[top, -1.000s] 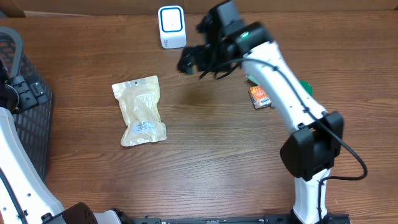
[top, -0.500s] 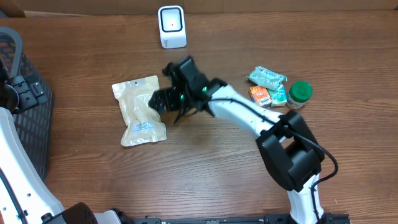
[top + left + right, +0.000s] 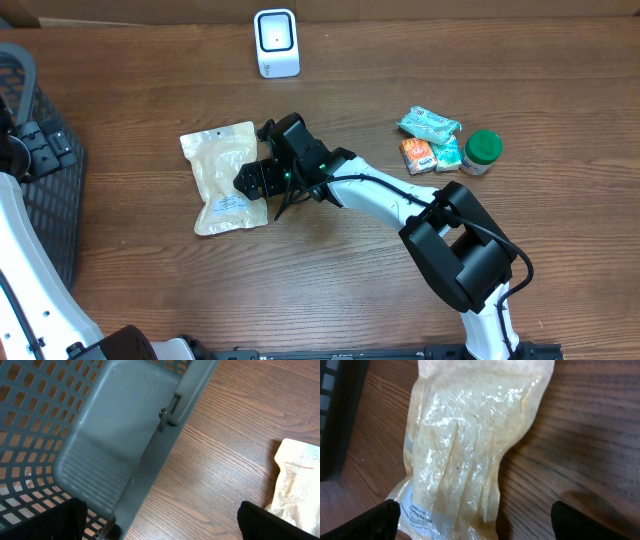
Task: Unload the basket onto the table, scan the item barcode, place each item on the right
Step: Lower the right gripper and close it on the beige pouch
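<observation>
Hovering over the right side of the pouch (image 3: pixel 225 178), your right gripper (image 3: pixel 256 181) stood with its jaws spread wide and nothing between them. In the wrist view its fingers (image 3: pixel 380 520) framed the lower end of the pouch, and I could not tell whether they were touching the film. The pouch lay flat on the table (image 3: pixel 330 280), between the basket (image 3: pixel 40 150) and the small packets (image 3: pixel 430 125) with the green-lidded jar (image 3: pixel 483 148). It was well apart from the scanner (image 3: pixel 277 42) at the far edge. Its white label (image 3: pixel 228 203) faced up near the end closest to you, and that looked like the place for the barcode, though the print was too small to read. For a good pickup you needed to keep the fingers off that label and pinch a side seam or the plain upper half. You also needed to go low enough that one finger slid under the thin edge. The film looked slack and glossy, so I judged that a shallow bite would slip and the pouch would droop once lifted. A firm grip near the middle of one side would have kept the label flat enough to turn toward the scanner's window. Your left gripper (image 3: pixel 160 522) was also spread and empty above the basket's long side, clear of the work.
</observation>
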Controlling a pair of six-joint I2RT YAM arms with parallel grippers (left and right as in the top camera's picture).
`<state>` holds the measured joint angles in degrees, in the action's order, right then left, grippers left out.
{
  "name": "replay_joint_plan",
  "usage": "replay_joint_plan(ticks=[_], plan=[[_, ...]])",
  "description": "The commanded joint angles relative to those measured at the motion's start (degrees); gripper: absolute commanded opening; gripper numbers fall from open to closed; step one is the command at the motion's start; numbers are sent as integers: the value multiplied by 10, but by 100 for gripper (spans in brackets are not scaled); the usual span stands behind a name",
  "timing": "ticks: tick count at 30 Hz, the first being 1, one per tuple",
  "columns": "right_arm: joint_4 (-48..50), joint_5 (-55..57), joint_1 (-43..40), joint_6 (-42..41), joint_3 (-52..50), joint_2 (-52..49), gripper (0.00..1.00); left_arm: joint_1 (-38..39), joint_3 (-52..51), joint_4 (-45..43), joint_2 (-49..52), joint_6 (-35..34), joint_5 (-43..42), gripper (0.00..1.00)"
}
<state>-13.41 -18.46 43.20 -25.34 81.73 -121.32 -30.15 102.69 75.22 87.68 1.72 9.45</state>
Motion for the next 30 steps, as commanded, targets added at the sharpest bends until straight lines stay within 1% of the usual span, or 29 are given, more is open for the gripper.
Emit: replay_joint_plan(ticks=[1, 14, 17, 21, 24, 28, 30], plan=[[17, -7, -1, -4, -3, -17, 94, -2, 9, -1, 0, 9, -1, 100], [69, -16, -1, -7, -3, -39, 91, -2, 9, -1, 0, 9, -1, 100], [89, -16, -1, -34, -3, -49, 89, -2, 9, -1, 0, 9, -1, 100], [119, -17, -1, -63, -3, -61, 82, -2, 9, -1, 0, 9, -1, 100], [134, -18, -1, -66, -3, -68, 80, -2, 9, -1, 0, 9, -1, 100], [153, -14, 2, -66, -3, -72, 73, -2, 9, -1, 0, 9, -1, 100], [163, -11, 4, -66, -3, -78, 73, -2, 9, -1, 0, 9, -1, 99]])
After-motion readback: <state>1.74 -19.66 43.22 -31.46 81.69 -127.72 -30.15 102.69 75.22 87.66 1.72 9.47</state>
